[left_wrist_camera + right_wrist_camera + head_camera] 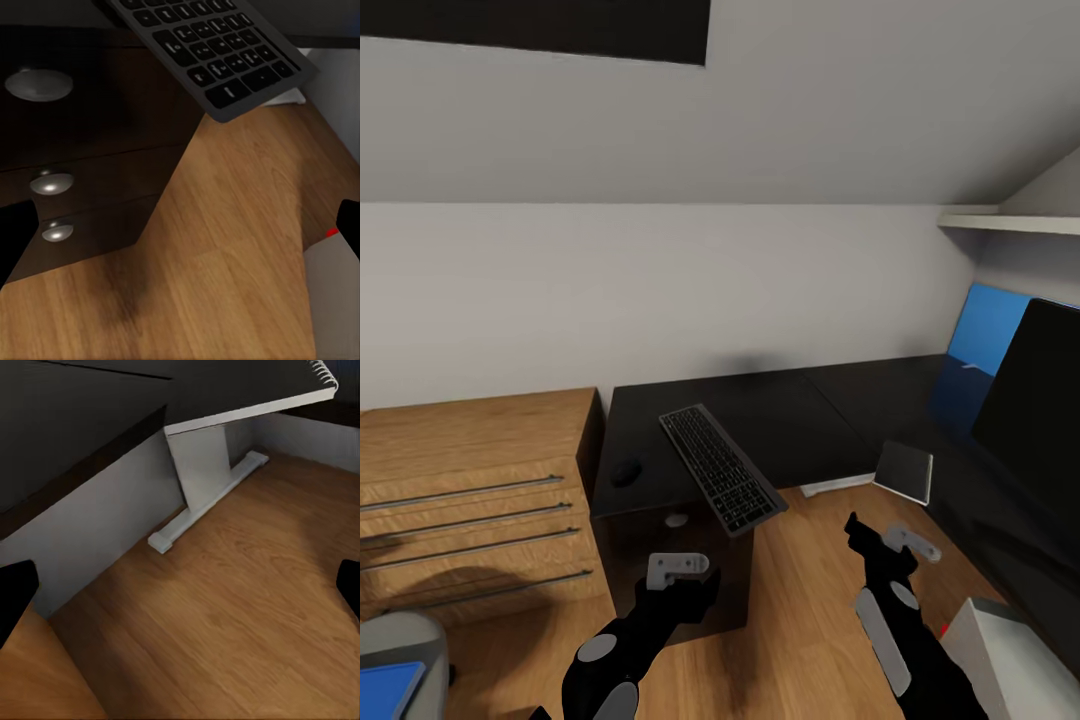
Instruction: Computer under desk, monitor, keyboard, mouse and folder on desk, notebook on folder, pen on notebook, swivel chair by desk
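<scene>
On the black desk [800, 405] the keyboard [720, 468] lies slanted, its near end past the front edge; that end also shows in the left wrist view [217, 45]. The mouse [625, 472] rests to its left. The notebook [905, 470], grey and spiral-bound, overhangs the inner corner [247, 405]. The monitor [1040, 400] stands on the right wing. The blue folder [388, 690] lies on the swivel chair [405, 635] at the lower left. My left gripper [680, 578] [180, 240] is open before the drawers. My right gripper [885, 540] [180, 592] hangs open over the floor below the notebook. I cannot make out the pen.
A light-wood cabinet [470, 490] stands left of the desk. A pale grey box with a red spot [1010, 660] [334, 300], apparently the computer, stands on the floor at the right. A blue panel [985, 330] sits behind the monitor. The desk's white leg [199, 472] rests on the wooden floor [810, 620].
</scene>
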Tool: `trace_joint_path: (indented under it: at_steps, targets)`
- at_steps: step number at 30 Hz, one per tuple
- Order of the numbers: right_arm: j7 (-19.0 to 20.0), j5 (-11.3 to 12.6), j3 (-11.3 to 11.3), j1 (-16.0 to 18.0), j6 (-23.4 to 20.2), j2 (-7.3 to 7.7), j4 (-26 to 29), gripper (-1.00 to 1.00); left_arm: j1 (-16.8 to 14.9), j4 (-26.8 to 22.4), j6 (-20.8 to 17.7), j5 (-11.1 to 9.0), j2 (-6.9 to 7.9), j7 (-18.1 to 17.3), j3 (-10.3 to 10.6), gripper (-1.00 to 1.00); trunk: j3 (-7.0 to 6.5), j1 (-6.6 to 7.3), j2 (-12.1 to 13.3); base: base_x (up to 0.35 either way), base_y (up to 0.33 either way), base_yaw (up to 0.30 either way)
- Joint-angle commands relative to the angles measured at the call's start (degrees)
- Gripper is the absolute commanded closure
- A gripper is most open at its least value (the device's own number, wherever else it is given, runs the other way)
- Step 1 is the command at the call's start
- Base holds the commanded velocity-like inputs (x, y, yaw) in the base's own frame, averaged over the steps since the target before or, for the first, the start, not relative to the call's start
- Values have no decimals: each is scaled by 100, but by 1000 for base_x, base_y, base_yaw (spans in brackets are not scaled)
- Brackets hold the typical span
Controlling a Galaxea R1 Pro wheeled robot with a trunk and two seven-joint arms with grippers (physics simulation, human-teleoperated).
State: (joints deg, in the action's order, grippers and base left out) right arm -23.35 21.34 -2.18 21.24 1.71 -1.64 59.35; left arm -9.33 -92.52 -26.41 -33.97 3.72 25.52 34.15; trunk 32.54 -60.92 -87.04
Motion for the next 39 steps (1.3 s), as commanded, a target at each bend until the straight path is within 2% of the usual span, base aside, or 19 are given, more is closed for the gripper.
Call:
trace_joint_path:
  at_steps: [1,3,5,6,7,8,9,10,12,15,19,23,24,25,32,39]
  targets:
    - [-12,143,18,9,537,-74,-181,-100,-7,-10,-1,-57,5,59,13,-100,24,-22,-45,0,0,0]
    - [-12,502,22,30,963,-172,-408,-100,-7,-11,-2,-57,6,59,16,-100,60,-66,-125,0,0,0]
    - [-11,813,19,46,1111,-207,-488,-100,-7,-11,-3,-57,6,60,18,-100,96,-110,-205,0,0,0]
    - [-7,1412,16,91,1281,-231,-549,-100,-7,-11,-3,-57,6,60,20,-100,114,-132,-245,0,0,0]
    - [-2,1635,12,111,1321,-229,-556,-100,-7,-11,-4,-57,6,59,20,-100,132,-154,-286,0,0,0]
    - [8,2321,-1,185,1400,-192,-514,-100,-7,-11,-4,-57,3,59,21,-100,150,-176,-326,0,0,0]
    - [10,2774,-34,239,1428,-134,-436,-100,-7,-11,-4,-57,4,59,21,-100,168,-198,-366,0,0,0]
    - [29,3545,-171,291,1449,-1,-266,-100,-7,-11,-4,-60,5,59,21,-100,186,-220,-406,0,0,0]
    - [63,4056,-283,311,1448,79,-160,-100,-7,-11,-4,-61,5,59,21,-100,222,-264,-486,0,0,0]
    - [214,4685,-397,332,1447,171,-57,-100,-7,-11,-4,-63,5,59,21,-100,276,-330,-606,0,0,0]
    - [474,4982,-454,337,1445,227,-9,-100,-7,-11,-4,-65,1,59,26,-100,347,-418,-767,0,0,0]
    - [619,5079,-472,332,1430,316,53,-100,-7,-6,-11,-69,-1,59,33,-100,419,-506,-927,0,0,0]
    - [671,5114,-474,331,1387,397,77,-100,-7,-2,-15,-71,-5,59,38,-100,437,-528,-967,0,0,0]
    - [751,5152,-475,329,1185,538,117,-100,-7,22,-19,-75,-13,59,61,-100,455,-549,-1007,0,0,0]
    - [1157,5168,-484,313,809,629,319,-100,-7,46,-20,-75,-14,58,282,-100,581,-703,-1288,0,0,0]
    - [1771,5115,-480,280,735,646,596,-100,-7,55,-22,-81,-12,59,387,-100,581,-703,-1288,0,0,0]
